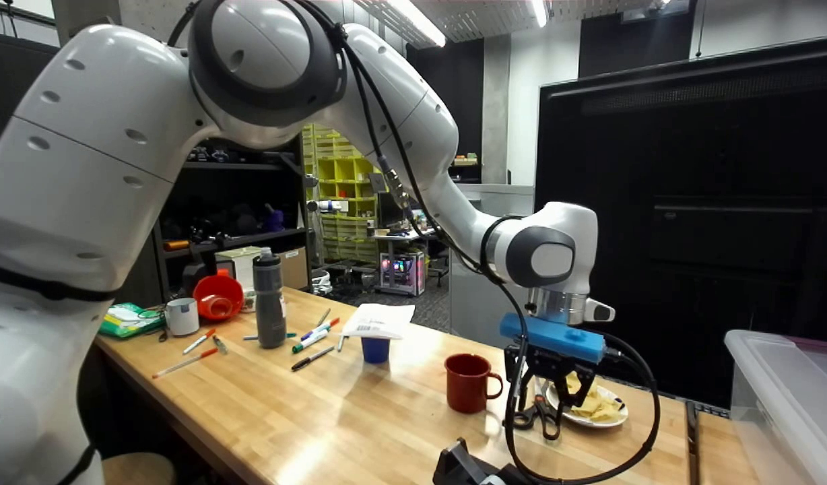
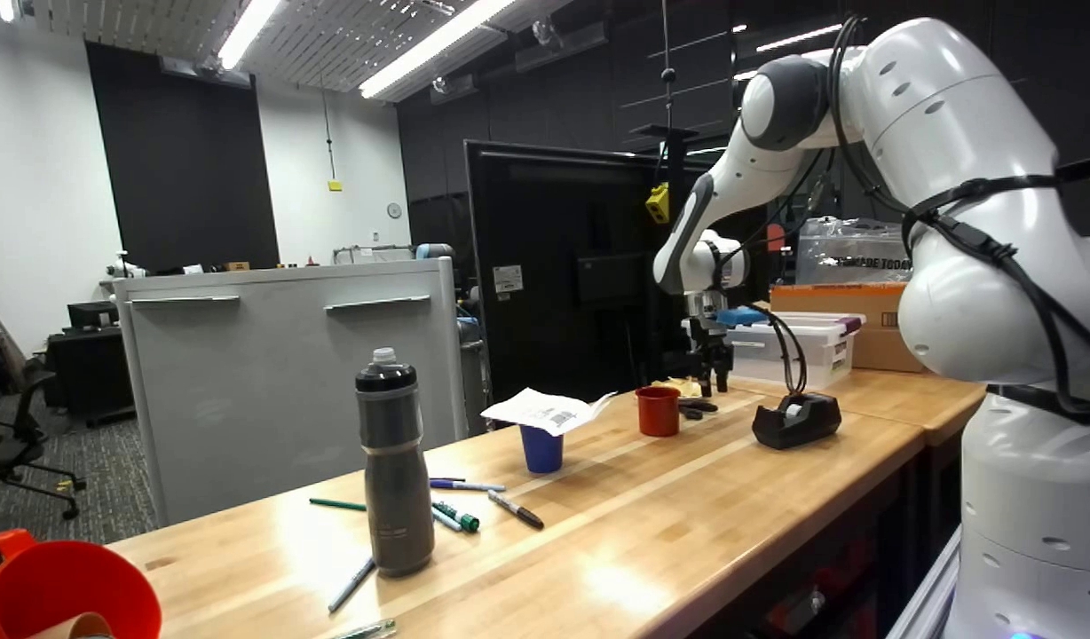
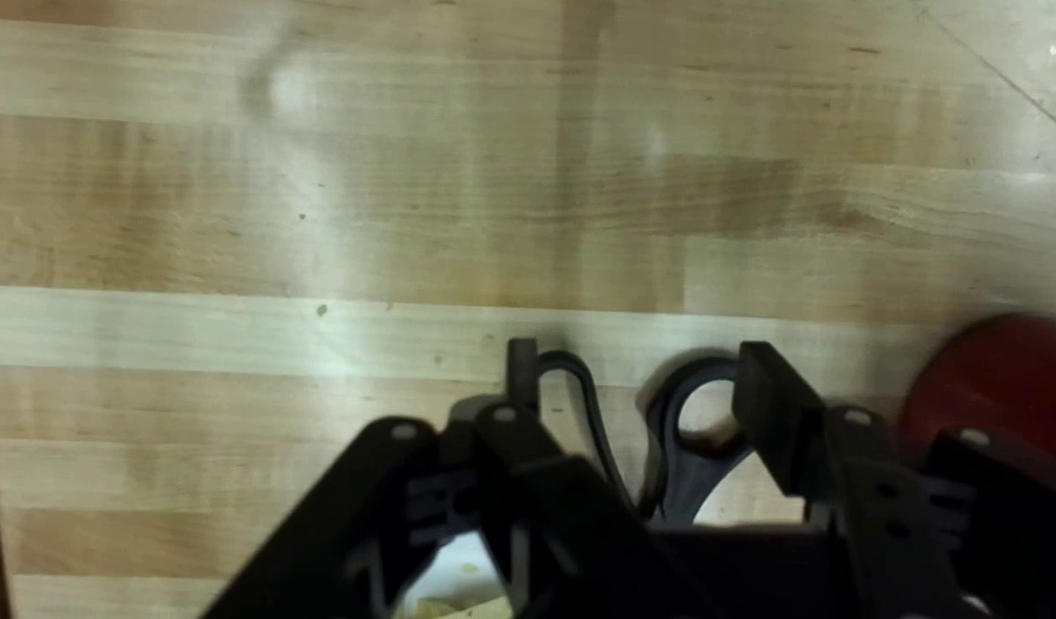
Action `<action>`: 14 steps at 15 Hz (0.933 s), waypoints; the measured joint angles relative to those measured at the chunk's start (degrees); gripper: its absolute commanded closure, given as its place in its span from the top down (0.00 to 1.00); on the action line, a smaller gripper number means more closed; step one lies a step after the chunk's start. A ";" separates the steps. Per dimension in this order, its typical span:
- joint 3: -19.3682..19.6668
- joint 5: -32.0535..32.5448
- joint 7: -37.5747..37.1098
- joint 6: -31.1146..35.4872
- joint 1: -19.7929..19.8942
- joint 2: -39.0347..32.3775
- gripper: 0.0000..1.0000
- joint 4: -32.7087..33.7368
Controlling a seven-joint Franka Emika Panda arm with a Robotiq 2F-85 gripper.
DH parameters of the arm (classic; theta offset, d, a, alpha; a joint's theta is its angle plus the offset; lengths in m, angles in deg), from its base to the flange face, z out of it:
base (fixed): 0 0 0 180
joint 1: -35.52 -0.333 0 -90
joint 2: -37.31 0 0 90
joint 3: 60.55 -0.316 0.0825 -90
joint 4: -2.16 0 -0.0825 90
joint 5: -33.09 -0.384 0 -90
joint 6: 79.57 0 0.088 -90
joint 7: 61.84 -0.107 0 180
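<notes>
My gripper [image 3: 635, 378] points down low over the wooden table, its jaws part-way apart. Beneath and between its fingers lie black-handled scissors [image 3: 684, 486]; the handle loops partly pass behind the fingertips, and whether they touch cannot be told. The scissors [image 1: 540, 408] also show below the gripper [image 1: 543, 407] in an exterior view. A dark red mug [image 1: 466, 385] stands upright close beside it, its edge visible in the wrist view [image 3: 1005, 387]. On the far side sits a white plate [image 1: 605, 423] of yellow chips [image 1: 594, 405]. The scissor blades are hidden in the wrist view.
A black tape dispenser [image 2: 798, 420] stands near the table's edge. A blue cup [image 2: 541, 450] has a paper packet [image 2: 549, 411] on top. Farther along are a grey bottle [image 1: 270, 303] and several pens. A clear plastic bin [image 1: 777, 404] and a large black screen [image 1: 689, 236] stand beyond the gripper.
</notes>
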 measured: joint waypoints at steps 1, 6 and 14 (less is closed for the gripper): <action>-0.14 -0.17 -0.19 0.25 0.01 -0.39 0.58 0.32; -1.12 -0.51 -1.13 0.78 0.02 -1.77 0.58 1.69; -2.02 -0.51 -1.95 0.69 0.02 -4.34 0.58 4.42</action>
